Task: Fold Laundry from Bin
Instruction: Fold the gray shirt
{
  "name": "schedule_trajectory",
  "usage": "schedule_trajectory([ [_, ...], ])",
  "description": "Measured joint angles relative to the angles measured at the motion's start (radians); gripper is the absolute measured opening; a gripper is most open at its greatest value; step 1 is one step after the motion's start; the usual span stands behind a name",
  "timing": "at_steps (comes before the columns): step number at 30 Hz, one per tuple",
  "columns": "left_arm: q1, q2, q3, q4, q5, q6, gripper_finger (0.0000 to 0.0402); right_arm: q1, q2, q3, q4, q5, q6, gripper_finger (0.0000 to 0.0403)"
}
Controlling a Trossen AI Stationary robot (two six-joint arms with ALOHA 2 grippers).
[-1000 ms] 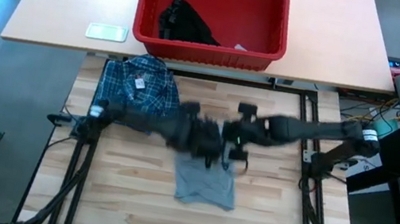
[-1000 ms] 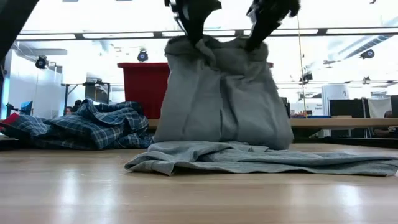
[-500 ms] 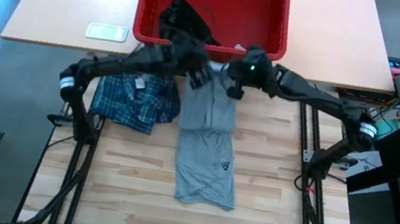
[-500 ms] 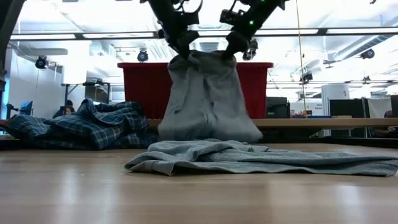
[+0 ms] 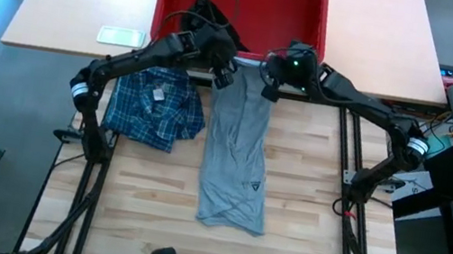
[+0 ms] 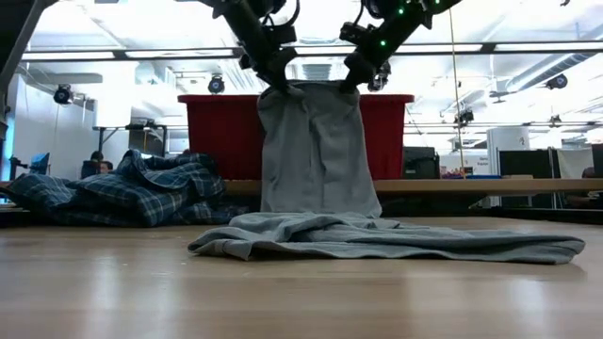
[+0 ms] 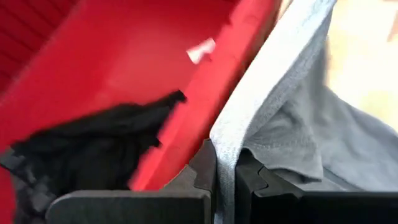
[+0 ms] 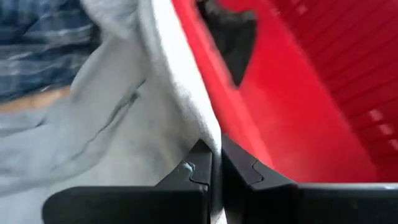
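Note:
The light grey T-shirt (image 5: pixel 235 156) lies stretched from the bin's near wall toward the table's near edge, its near part (image 6: pixel 377 240) resting on the wood. My left gripper (image 5: pixel 224 76) and right gripper (image 5: pixel 269 86) are both shut on its far edge, raised just in front of the red bin (image 5: pixel 301 61). The plaid shirt (image 5: pixel 157 107) lies bunched on the table to the left. The black garment (image 5: pixel 211 24) lies inside the bin. My left gripper pinches the T-shirt's far edge at its left corner (image 7: pixel 225 146) between its two fingers, slanting down from the far side. The cloth hangs fairly taut below the fingers. One layer or several, I cannot tell. My right gripper pinches the same far edge at its right corner (image 8: pixel 210 134) between its two fingers, slanting down. The edge spans taut between the two grippers (image 6: pixel 311 89), and the shirt's near part stays on the table.
The bin stands on a beige table (image 5: pixel 73 2) beyond the wooden one, with a small pale object (image 5: pixel 121 35) beside it. Black frame rails (image 5: pixel 345 155) run along the wooden table's sides. Bare wood (image 5: pixel 143 196) shows near left.
Both grippers have carried the T-shirt's held edge from over the table's middle toward the far edge, up to the bin's near wall. The folded-over shirt has been drawn out long and flatter; its near end has stayed on the table.

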Motion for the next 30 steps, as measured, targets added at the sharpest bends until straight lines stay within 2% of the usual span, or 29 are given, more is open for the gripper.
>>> schedule_trajectory([
  [8,-0.074,0.0,-0.024,-0.161,0.09,-0.08,0.0,0.054,0.0,-0.001,-0.301,-0.162,0.125,0.0009],
  [17,-0.24,-0.001,-0.136,-0.245,0.105,-0.203,0.0,0.203,0.0,-0.023,-0.509,-0.221,0.234,0.0009],
  [21,-0.332,-0.002,-0.185,-0.241,0.132,-0.278,0.0,0.287,0.0,-0.065,-0.535,-0.265,0.305,0.0009],
  [30,-0.543,-0.001,-0.261,-0.221,0.137,-0.464,0.0,0.508,0.0,-0.176,-0.512,-0.278,0.464,0.0009],
])
